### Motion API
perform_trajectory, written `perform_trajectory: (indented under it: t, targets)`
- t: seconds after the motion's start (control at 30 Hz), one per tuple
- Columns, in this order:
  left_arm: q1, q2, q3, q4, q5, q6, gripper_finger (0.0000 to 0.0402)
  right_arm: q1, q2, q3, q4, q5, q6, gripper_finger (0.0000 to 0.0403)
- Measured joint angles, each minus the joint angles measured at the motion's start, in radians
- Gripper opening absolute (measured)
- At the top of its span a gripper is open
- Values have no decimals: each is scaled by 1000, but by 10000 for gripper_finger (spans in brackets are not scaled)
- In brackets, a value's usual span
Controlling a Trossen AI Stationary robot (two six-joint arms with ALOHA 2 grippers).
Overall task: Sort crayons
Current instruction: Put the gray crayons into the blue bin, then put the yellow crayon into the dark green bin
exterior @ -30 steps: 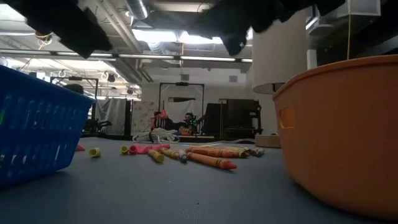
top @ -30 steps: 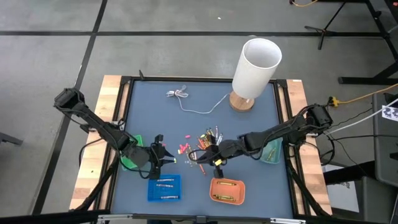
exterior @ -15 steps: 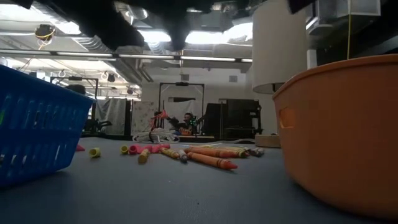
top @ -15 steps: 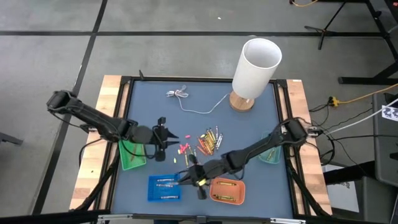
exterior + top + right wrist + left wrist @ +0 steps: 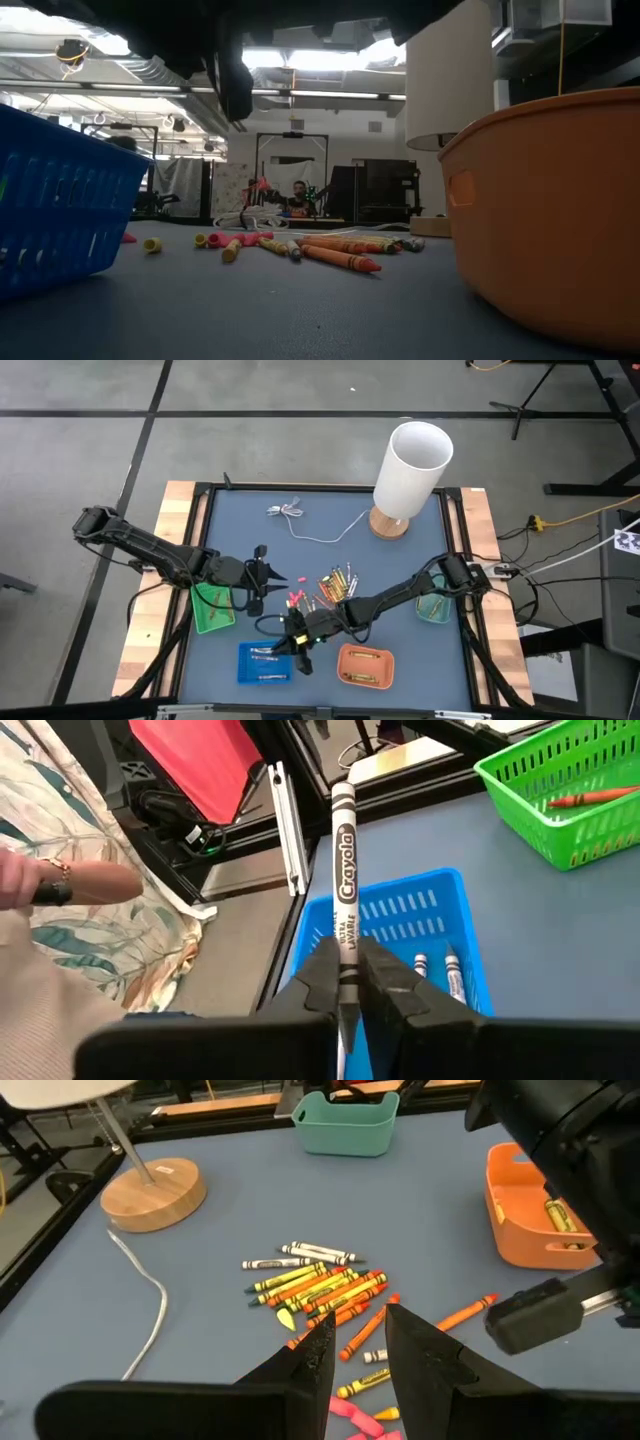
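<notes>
My right end effector (image 5: 347, 982) pinches a grey crayon (image 5: 343, 870) above the blue tray (image 5: 400, 925); I should centre, lower, then release; left end effector (image 5: 358, 1352) spread, waiting.

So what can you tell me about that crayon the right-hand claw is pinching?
The crayon is a thin stick in a grey paper wrapper with black bands and "Crayola" printed lengthwise. The right gripper is shut on its lower end, so most of it juts out beyond the fingers. It hangs above the blue basket, which already holds similar pale crayons.
</notes>
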State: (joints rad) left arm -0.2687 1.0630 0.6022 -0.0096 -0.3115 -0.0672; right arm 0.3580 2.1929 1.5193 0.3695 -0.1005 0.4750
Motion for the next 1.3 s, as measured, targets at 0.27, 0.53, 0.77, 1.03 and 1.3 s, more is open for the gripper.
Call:
perform_trajectory:
  t: [0.27,0.53,0.77,1.03,1.3]
  targets:
    - [0,0,0,-5,0,-1,76,1,0,0,-5,-1,-1,88]
    - [0,0,0,-7,1,-1,76,-27,0,0,-39,-90,-11,106]
    - [0,2,0,2,2,-1,76,-31,-47,0,-228,-181,-55,95]
    - [0,5,-1,76,29,-1,76,-30,-202,0,-541,-152,-202,95]
    - [3,35,-1,132,152,23,100,-19,-333,0,-851,-32,-275,95]
